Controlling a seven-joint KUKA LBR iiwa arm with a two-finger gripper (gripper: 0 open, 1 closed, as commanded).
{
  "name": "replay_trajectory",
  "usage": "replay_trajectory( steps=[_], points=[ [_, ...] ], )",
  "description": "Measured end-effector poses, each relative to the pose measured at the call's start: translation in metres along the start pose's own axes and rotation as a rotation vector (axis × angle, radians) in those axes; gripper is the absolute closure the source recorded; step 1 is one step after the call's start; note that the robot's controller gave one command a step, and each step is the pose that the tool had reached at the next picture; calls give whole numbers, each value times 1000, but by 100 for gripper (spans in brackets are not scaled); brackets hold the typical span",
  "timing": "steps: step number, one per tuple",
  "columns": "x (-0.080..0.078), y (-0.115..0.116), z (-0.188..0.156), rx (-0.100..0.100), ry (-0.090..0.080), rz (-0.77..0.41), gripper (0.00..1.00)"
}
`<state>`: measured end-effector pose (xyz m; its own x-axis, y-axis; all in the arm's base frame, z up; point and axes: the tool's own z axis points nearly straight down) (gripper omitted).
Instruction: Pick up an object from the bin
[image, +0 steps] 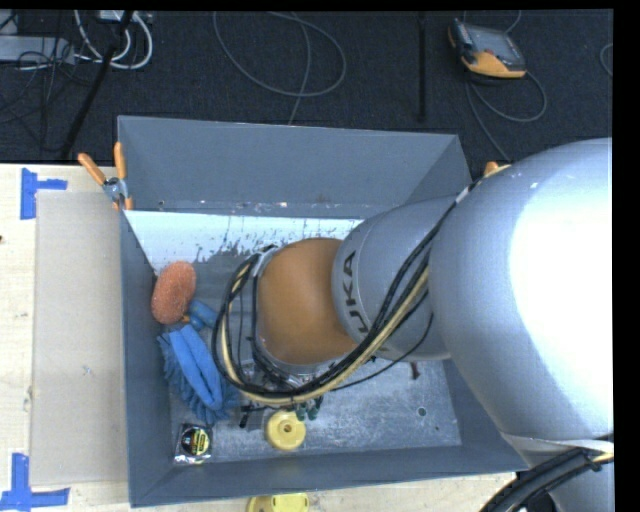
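KUKA arm at work: the hand (288, 392) sits low in the grey metal bin (290, 180), near the front wall. It is mostly hidden under the arm's orange wrist cover (300, 300) and a loop of cables (232, 330). Whether it is open or closed, or has hold of anything, cannot be told.

Just in front of it a small yellow round piece (286, 431) lies on the bin floor, seemingly free. Beside the hand, toward the view's left, is a rumpled blue cloth-like thing (195, 365). A small black-and-yellow tape measure (193, 441) lies beyond that in the front corner, and a rust-orange fuzzy ball (173, 292) sits farther back by the side wall.

The step appears to be the reach down or the grasp itself, with nothing lifted clear. The next move would likely call for a firm close on whatever lies under the hand, perhaps the yellow piece or the blue thing's edge. A straight lift clear of the bin's walls would follow.
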<state>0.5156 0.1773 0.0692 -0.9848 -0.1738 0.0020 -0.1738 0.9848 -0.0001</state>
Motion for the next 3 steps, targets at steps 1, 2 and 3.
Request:
replay_trajectory(
  steps=[1, 2, 3],
  points=[
    [11, -15, -52, 1, 6, -8, 100],
    [-3, -59, -110, -1, -1, 73, 100],
    [0, -39, -111, 2, -5, 98, 100]
  ],
)
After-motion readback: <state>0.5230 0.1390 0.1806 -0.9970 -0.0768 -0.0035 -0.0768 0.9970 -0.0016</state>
